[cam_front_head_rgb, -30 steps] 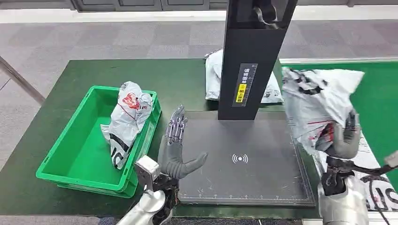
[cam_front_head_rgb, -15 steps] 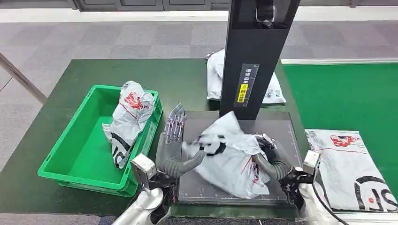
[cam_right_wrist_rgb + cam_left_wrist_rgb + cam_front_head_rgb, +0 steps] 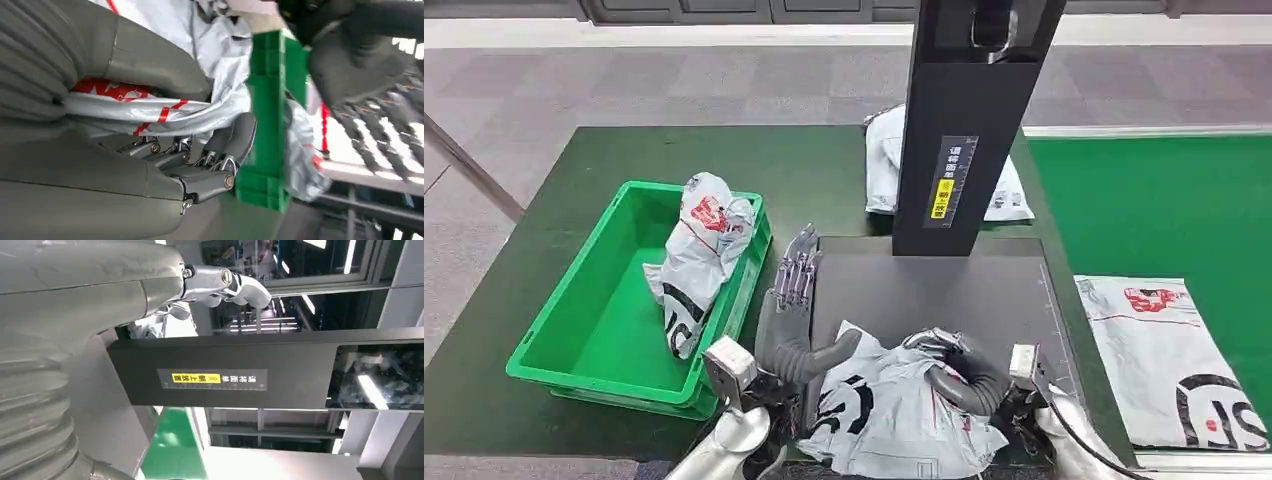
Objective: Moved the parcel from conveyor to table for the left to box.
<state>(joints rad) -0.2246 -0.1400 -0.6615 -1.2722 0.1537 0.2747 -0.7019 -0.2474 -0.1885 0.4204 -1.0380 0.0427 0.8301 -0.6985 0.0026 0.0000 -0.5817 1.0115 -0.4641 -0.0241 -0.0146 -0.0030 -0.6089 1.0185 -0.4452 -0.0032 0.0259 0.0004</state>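
**Desk:** What sits where, largest first?

**Photographer:** A dark green worktop [image 3: 624, 160] carries a black scanning pad [image 3: 954, 290] with a tall black post [image 3: 964, 120] rising from it. A green bin [image 3: 594, 330] stands on the robot's left with one bagged parcel leaning inside. The parcel [image 3: 894, 410] in play, a crumpled white poly mailer with black and red print, lies on the near edge of the pad, between the two hands.

**Desk:** And the hands?

**Photographer:** The right hand [image 3: 959, 375] rests on the parcel, fingers curled over a fold of the film; the right wrist view shows the bag gathered between thumb and fingers, so it reads as clamped on the bag. The left hand [image 3: 794, 310] stands upright just beside it, fingers straight and apart, thumb out toward the bag. Whether the thumb touches the film is hard to say from this angle.

**Desk:** How will it handle?

**Photographer:** Probably light, soft and slippery. It sags and creases, so a bunched fold near the middle looks the safest hold; a flat edge would likely slide free.
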